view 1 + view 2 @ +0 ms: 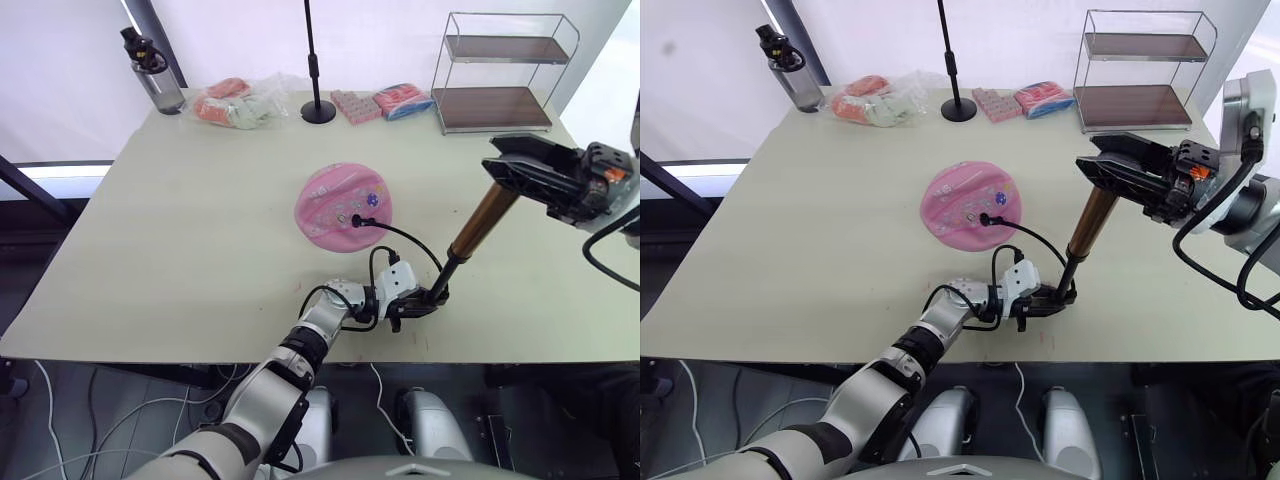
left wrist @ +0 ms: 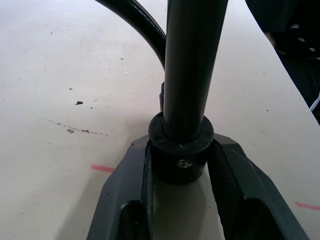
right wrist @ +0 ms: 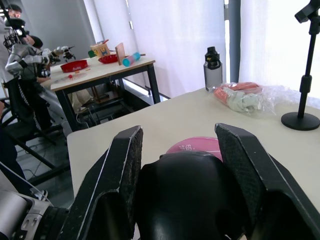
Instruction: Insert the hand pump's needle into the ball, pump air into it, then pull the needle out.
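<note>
While upright, hand pump (image 1: 482,226) base between left fingers (image 2: 132,200), handle between right fingers (image 3: 117,172).

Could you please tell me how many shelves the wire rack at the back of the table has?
2: an upper shelf and a lower shelf in the wire rack, at the table's far right corner; nothing appears to sit on either.

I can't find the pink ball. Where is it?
The pink ball lies near the middle of the table, ahead of the left claw that clamps the hand pump's base, with the pump's hose plugged into it.
</note>
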`<state>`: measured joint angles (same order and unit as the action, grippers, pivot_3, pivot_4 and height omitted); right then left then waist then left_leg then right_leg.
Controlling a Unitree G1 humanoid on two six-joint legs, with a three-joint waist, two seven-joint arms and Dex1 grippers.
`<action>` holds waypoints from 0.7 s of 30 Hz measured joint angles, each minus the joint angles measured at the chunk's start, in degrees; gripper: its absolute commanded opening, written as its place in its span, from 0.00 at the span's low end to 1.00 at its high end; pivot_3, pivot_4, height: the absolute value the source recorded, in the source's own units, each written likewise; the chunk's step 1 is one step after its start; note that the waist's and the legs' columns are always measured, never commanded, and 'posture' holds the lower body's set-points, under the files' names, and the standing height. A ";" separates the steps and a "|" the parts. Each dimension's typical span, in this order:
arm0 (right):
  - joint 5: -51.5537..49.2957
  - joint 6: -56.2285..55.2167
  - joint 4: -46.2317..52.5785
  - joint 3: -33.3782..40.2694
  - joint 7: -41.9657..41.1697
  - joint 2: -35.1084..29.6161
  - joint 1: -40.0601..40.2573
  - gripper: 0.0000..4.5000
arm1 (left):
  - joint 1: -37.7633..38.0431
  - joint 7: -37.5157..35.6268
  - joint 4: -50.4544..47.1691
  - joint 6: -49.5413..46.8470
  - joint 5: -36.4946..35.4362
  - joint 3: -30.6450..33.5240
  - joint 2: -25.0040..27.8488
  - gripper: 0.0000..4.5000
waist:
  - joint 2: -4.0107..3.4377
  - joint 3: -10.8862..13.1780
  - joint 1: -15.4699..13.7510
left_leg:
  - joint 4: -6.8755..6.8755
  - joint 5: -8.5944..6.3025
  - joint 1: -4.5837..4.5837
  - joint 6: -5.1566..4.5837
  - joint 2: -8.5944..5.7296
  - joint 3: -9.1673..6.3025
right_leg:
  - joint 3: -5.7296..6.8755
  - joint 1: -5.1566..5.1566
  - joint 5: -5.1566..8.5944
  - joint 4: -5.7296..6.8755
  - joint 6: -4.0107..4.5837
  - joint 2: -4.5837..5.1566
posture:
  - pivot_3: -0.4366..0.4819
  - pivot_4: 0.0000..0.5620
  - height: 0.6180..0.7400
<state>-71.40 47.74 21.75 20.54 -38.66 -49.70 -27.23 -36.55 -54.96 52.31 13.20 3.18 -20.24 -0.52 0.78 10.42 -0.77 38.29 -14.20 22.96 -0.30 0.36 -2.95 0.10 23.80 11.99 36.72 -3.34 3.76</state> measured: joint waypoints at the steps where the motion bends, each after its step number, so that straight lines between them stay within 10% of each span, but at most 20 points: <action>1: -0.09 0.26 -0.15 0.00 0.21 -0.07 -0.20 0.41 | 0.00 -0.02 0.02 0.03 0.00 0.00 0.00 0.24 | 0.00 0.00 0.00 | 0.00 0.00 0.00 0.00 0.00 0.00 | 0.00 0.00 0.00 0.00 0.00 0.00 | 0.48 0.27 0.93; 21: 18.83 -14.21 6.30 -11.01 -5.96 5.16 16.58 0.41 | 0.36 1.30 3.34 3.16 1.82 0.59 0.00 0.24 | 0.91 -1.62 0.17 | -0.01 -0.09 -0.39 -0.13 0.16 -0.06 | 0.08 -0.29 0.16 -0.01 0.22 -0.11 | 0.48 0.27 0.93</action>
<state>-52.58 33.54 28.05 9.53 -44.63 -44.54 -10.65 -36.18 -53.67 55.66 16.36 5.00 -19.65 -0.52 1.68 8.81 -0.60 38.28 -14.29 22.58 -0.43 0.51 -3.00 0.17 23.52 12.15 36.71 -3.12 3.66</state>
